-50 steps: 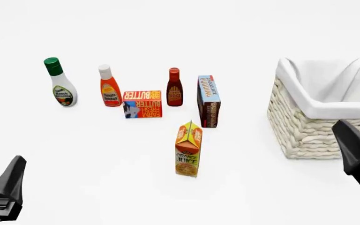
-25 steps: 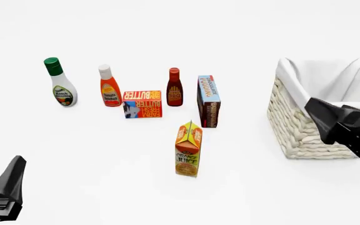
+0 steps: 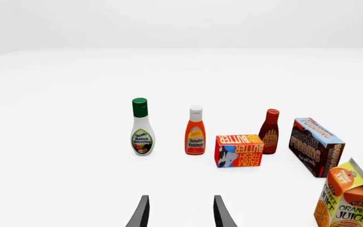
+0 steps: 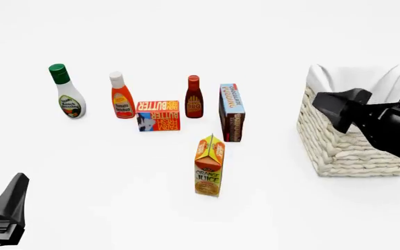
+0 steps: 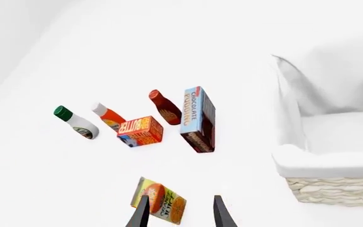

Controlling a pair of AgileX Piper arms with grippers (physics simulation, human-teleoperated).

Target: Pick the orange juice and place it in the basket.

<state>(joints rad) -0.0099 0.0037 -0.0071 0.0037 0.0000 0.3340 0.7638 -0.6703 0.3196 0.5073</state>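
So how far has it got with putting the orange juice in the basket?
Nothing is finished yet. The orange juice stands upright on the table, apart from the basket and untouched. In hand: the right pincer is open, empty and aimed towards the carton. The left pincer is open too, off to the side. Left to do: grasp the carton, lift it, carry it over and release it.
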